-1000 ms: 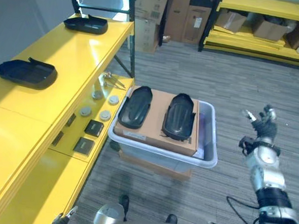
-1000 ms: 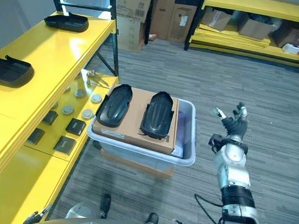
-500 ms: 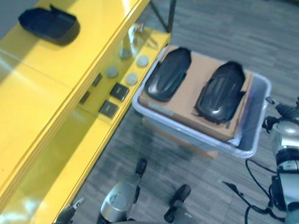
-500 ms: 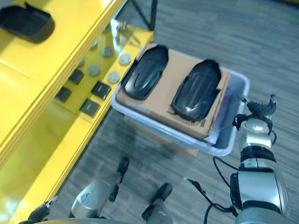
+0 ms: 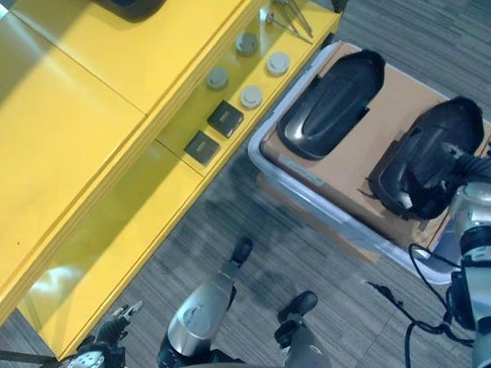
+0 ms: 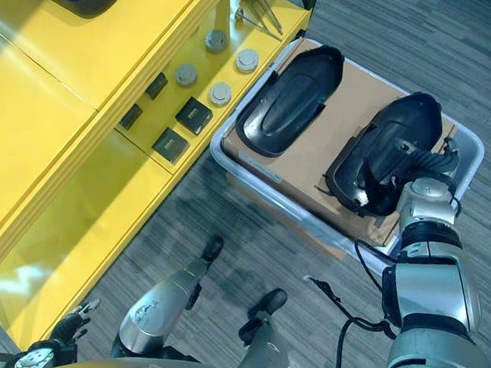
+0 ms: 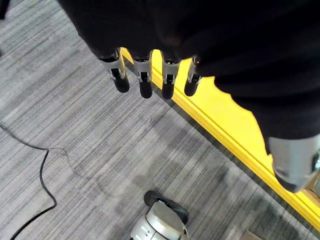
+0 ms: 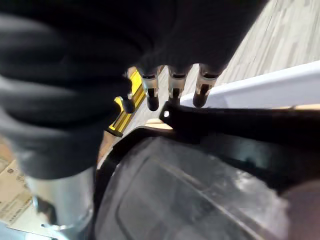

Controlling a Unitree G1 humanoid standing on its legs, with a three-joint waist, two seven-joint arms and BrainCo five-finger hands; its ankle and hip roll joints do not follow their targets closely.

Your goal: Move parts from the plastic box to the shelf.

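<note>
While two black parts lay on cardboard in the plastic box (image 6: 472,156) beside the yellow shelf (image 6: 82,132), the right hand (image 6: 430,162) rested over the right part (image 6: 389,151), fingers straight; the left hand (image 7: 150,75) hung relaxed above the floor.

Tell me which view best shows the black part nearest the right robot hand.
The right eye view: the black part lies whole on the cardboard in the plastic box, with the right robot hand at its edge. The left eye view shows it nearly as well; the right wrist view shows just a close-up stretch of its surface.
</note>
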